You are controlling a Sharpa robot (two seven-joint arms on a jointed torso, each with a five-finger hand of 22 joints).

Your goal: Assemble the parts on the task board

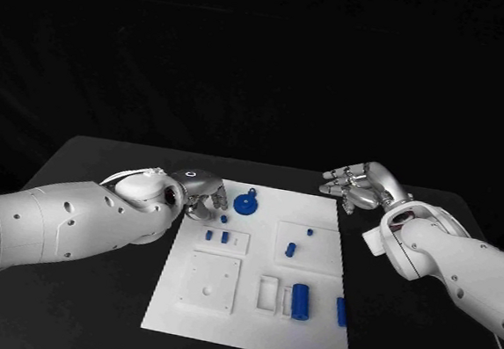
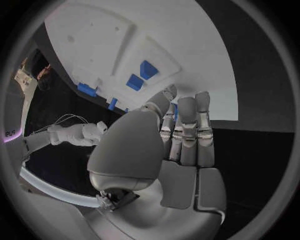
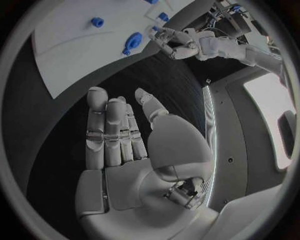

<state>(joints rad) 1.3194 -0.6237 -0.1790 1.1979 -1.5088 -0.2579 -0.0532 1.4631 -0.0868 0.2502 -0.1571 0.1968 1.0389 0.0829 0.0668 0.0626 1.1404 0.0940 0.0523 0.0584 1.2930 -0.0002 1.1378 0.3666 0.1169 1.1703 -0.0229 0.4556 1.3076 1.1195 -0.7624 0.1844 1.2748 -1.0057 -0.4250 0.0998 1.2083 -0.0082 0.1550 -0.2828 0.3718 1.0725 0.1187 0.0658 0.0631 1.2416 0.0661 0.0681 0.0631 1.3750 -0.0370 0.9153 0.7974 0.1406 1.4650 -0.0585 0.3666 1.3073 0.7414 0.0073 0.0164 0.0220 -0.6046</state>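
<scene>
The white task board (image 1: 250, 316) lies in the middle of the black table. On it I see a round blue part with a knob (image 1: 245, 202) near the far edge, two small blue pieces (image 1: 216, 236) in a recess, a short blue piece (image 1: 290, 250), a thick blue cylinder (image 1: 300, 301) and a blue bar (image 1: 341, 310). My left hand (image 1: 199, 191) hovers at the board's far left corner, just left of the round part, fingers stretched out (image 2: 187, 130) and holding nothing. My right hand (image 1: 355, 185) is off the board's far right corner, palm (image 3: 131, 145) bare with its fingers close together.
A square raised plate (image 1: 209, 281) sits at the board's near left. Small blue pegs (image 1: 310, 232) stand near the board's middle. Black table (image 1: 78, 309) lies bare on both sides of the board.
</scene>
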